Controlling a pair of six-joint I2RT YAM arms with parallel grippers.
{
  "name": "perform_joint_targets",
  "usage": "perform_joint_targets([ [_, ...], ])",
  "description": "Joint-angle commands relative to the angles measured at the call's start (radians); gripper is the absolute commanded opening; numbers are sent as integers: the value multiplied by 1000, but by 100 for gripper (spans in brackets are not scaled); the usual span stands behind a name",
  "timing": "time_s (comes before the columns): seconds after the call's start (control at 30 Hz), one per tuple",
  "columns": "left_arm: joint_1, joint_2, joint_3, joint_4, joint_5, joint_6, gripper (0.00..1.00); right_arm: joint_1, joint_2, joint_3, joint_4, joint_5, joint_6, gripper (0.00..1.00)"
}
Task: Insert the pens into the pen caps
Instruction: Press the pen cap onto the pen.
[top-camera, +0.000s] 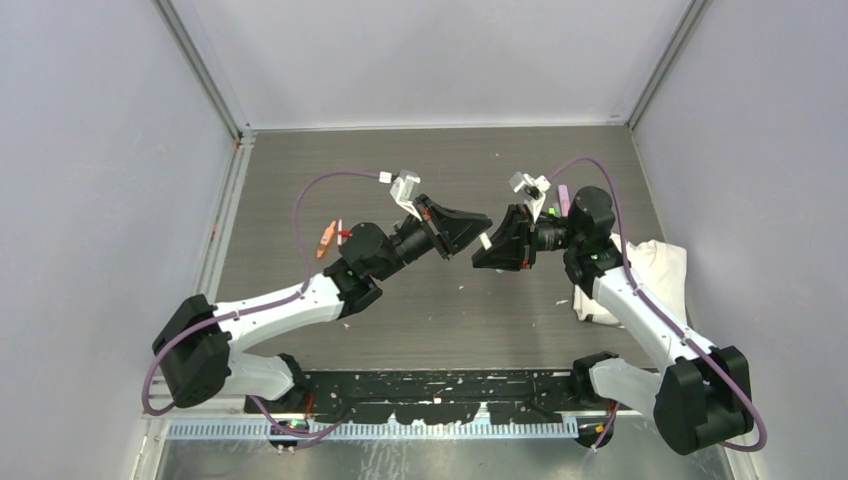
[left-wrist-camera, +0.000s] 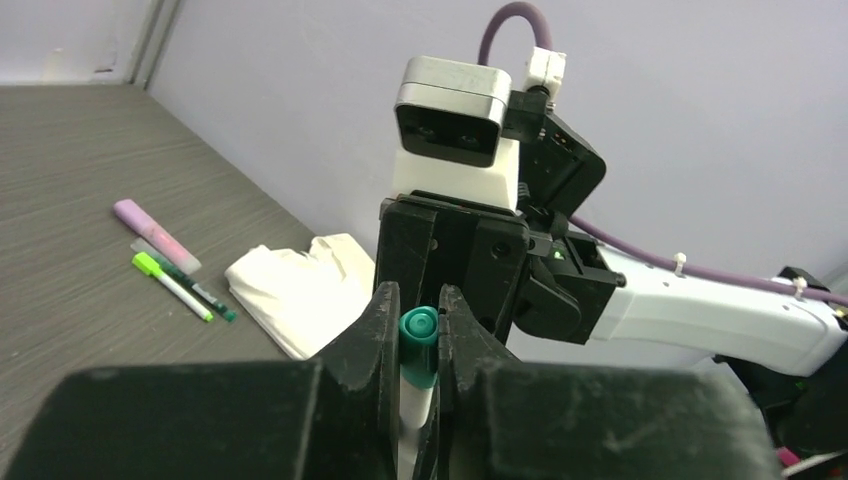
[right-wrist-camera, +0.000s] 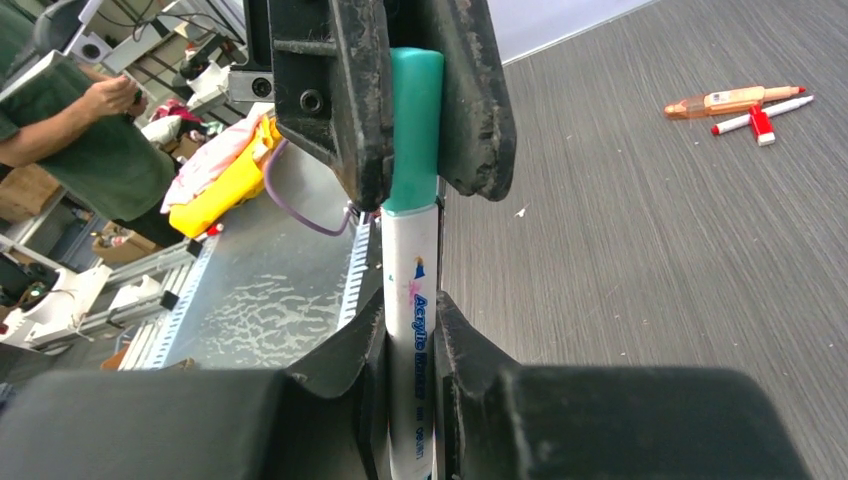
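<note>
My left gripper (top-camera: 468, 231) and right gripper (top-camera: 497, 246) meet tip to tip above the middle of the table. Between them is a white pen (top-camera: 486, 241). In the left wrist view my left gripper (left-wrist-camera: 414, 300) is shut on a teal pen cap (left-wrist-camera: 418, 334) that sits over the pen's end. In the right wrist view my right gripper (right-wrist-camera: 410, 312) is shut on the white pen body (right-wrist-camera: 411, 280), printed "Acrylic Marker". The teal cap (right-wrist-camera: 414, 120) tops it, pinched between the left gripper's fingers (right-wrist-camera: 340, 90).
A pink-purple marker (left-wrist-camera: 155, 234), a bright green pen (left-wrist-camera: 172, 285) and a dark green pen (left-wrist-camera: 197, 291) lie by the folded white cloth (left-wrist-camera: 300, 290) at the right. An orange marker (right-wrist-camera: 728, 100), a red-tipped pen (right-wrist-camera: 765, 112) and a red cap (right-wrist-camera: 762, 126) lie at the left.
</note>
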Motion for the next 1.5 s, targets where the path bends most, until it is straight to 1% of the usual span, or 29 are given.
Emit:
perform_joint_targets([
  [0.0, 8, 20, 46, 72, 187, 17, 1, 15, -15, 68, -39, -12, -20, 1],
  [0.1, 42, 67, 54, 132, 406, -78, 1, 31, -3, 115, -107, -35, -29, 1],
  [0.2, 65, 79, 20, 198, 542, -161, 1, 16, -14, 149, -207, 3, -90, 1],
  [0.27, 67, 41, 7, 76, 533, -120, 1, -10, -41, 176, -321, 125, -153, 1],
  [0.33, 42, -25, 19, -210, 409, 6, 1, -26, -52, 307, -770, 337, -493, 1],
  [0.37, 14, -69, 43, -372, 287, 72, 1, -24, -53, 330, -805, 412, -533, 1],
  [0.4, -19, -83, 80, -516, 159, 124, 1, -31, -60, 329, -790, 437, -520, 1],
  [0.47, -57, -94, 99, -558, 55, 148, 1, -32, -57, 311, -734, 373, -479, 1],
  [0.57, -59, -29, 75, -346, 211, 82, 1, -26, -42, 227, -429, 209, -256, 1],
  [0.6, -55, 2, 66, -237, 319, 40, 1, -22, -37, 184, -250, 178, -87, 1],
  [0.67, -56, 68, 54, -13, 452, -64, 0, -24, -18, 122, 62, 148, 133, 1],
  [0.73, -56, 112, 47, 127, 511, -146, 0, -29, -6, 104, 201, 173, 215, 1],
  [0.77, -56, 108, 39, 122, 501, -143, 1, -44, -18, 116, 124, 211, 149, 1],
  [0.8, -61, 83, 33, 48, 465, -89, 1, -57, -38, 149, -50, 274, 16, 1],
  [0.83, -77, 50, 32, -83, 416, -11, 1, -59, -42, 201, -242, 309, -106, 1],
  [0.87, -102, 6, 41, -266, 367, 106, 1, -62, -38, 237, -319, 303, -147, 1],
  [0.9, -108, -10, 39, -330, 360, 139, 1, -62, -34, 230, -248, 277, -94, 1],
  [0.93, -102, -10, 17, -309, 398, 114, 1, -63, -25, 217, -130, 243, -15, 1],
  [1.0, -82, 26, -24, -190, 558, -14, 1, -69, 6, 210, 85, 198, 148, 1],
  [1.03, -79, 44, -45, -109, 626, -77, 1, -69, 20, 220, 105, 199, 154, 1],
  [1.07, -78, 60, -71, -26, 638, -142, 0, -68, 18, 243, 20, 222, 107, 1],
  [1.1, -74, 74, -88, 39, 639, -189, 1, -58, 5, 298, -224, 281, -69, 1],
  [1.13, -74, 81, -88, 26, 627, -195, 1, -38, 5, 374, -505, 345, -352, 1],
  [1.17, -83, 71, -60, -106, 576, -133, 1, -24, 19, 416, -621, 366, -417, 1],
  [1.23, -146, 34, 37, -516, 371, 93, 0, -21, 49, 424, -583, 236, -358, 1],
  [1.27, -168, 28, 69, -623, 312, 144, 0, -16, 67, 431, -561, 188, -321, 1],
  [1.3, -169, 26, 59, -577, 344, 121, 1, -8, 66, 434, -571, 210, -340, 1],
  [1.4, -128, 68, -47, -176, 535, -128, 1, 2, 41, 450, -648, 392, -430, 1],
  [1.47, -118, 148, -102, 125, 585, -308, 1, 1, 59, 473, -632, 329, -395, 1],
])
